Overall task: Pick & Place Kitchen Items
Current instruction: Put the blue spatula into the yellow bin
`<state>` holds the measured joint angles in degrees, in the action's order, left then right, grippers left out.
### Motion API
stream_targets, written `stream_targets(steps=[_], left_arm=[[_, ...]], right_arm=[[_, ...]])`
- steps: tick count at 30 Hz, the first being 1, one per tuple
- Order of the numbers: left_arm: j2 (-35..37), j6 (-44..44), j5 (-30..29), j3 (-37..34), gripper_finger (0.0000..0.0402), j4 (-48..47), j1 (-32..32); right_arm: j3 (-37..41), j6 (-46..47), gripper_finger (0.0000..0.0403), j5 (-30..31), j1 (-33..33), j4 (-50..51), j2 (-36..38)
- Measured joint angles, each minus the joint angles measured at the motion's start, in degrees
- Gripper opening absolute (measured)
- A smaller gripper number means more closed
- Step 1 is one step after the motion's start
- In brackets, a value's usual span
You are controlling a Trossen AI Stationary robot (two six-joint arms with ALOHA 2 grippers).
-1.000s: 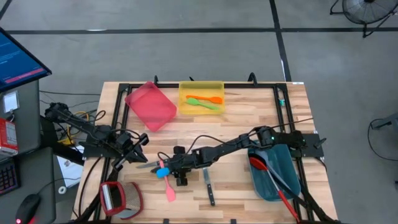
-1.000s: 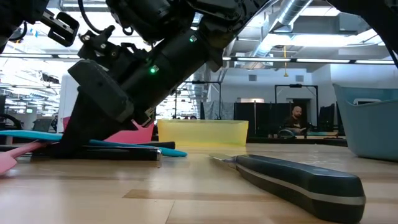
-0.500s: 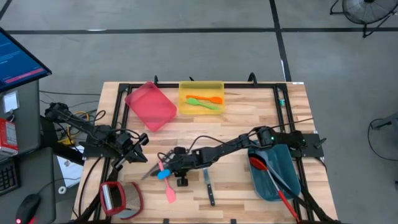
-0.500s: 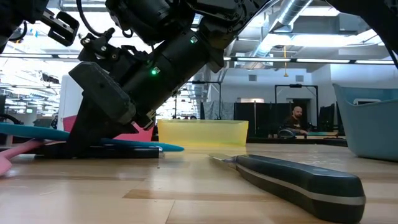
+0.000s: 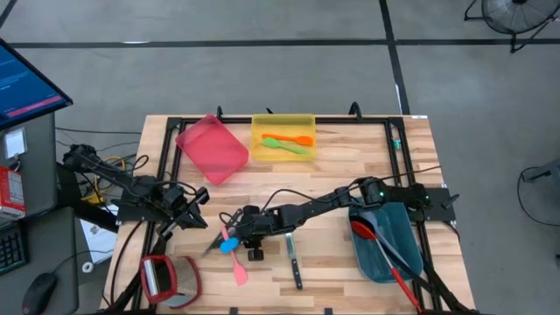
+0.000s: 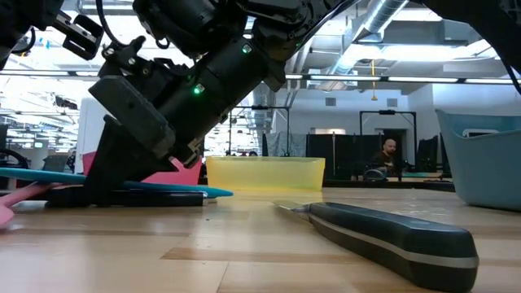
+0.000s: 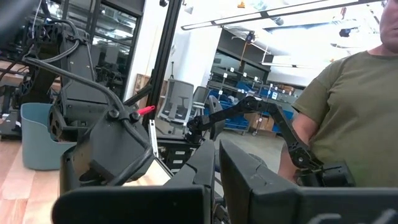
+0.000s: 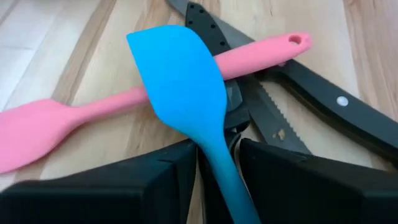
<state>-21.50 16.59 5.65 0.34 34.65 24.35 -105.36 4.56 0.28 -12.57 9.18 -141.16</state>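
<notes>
Since the earlier frame, the blue spatula point(image 8: 186, 106) and the pink spatula point(image 8: 112, 115) have turned a little on the bench point(image 5: 350, 149), and the right gripper point(image 5: 234, 238) has stayed where it was.

I see in the right wrist view that my right fingers point(image 8: 155, 186) stand on both sides of the blue spatula's handle, close against it. I judge they are still part open around it, but not with much margin. The blue blade lies across the pink spatula, and under both there is a serrated knife point(image 8: 273, 127) with a black handle. The blue one is near the front left part of the bench, beside the pink one.

What worries me from here: the handle is thin, so the blade can swing or slip out when I lift. Because the blade rests on the pink spatula, a lift can also drag the pink one or push the knife.

A second knife point(image 6: 391, 232) lies apart, toward the front middle of the bench. The yellow bin point(image 5: 283, 140) at the back holds an orange spatula point(image 5: 287, 138) and a green one point(image 5: 294, 150); the teal bin point(image 5: 385, 241) on the right holds long spoons. The pink bin point(image 5: 212, 149) stands tilted.

My left gripper point(image 5: 185, 214) waits at the left edge, fingers together, holding nothing.
</notes>
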Motion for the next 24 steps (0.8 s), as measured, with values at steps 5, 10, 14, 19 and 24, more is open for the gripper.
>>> stream_targets(steps=[5,10,14,19,24], left_arm=[[0.0,0.0,0.0,0.0,0.0008,0.1,0.0],[0.0,0.0,0.0,0.0,0.0008,0.2,0.0],[0.0,0.0,0.0,0.0,0.0008,0.2,0.0],[0.0,0.0,0.0,0.0,0.0008,0.2,0.0],[0.0,0.0,0.0,0.0,0.0008,0.2,0.0]], right_arm=[[0.0,0.0,0.0118,-0.3,-0.1,0.5,0.1],[0.0,0.0,0.0118,-0.5,0.0,0.5,0.1],[0.0,0.0,0.0118,-1.3,-0.1,0.5,0.2],[-0.1,0.0,0.0116,-1.9,-0.1,0.5,0.2],[-0.1,0.0,0.0103,-1.9,-0.1,0.5,0.2]])
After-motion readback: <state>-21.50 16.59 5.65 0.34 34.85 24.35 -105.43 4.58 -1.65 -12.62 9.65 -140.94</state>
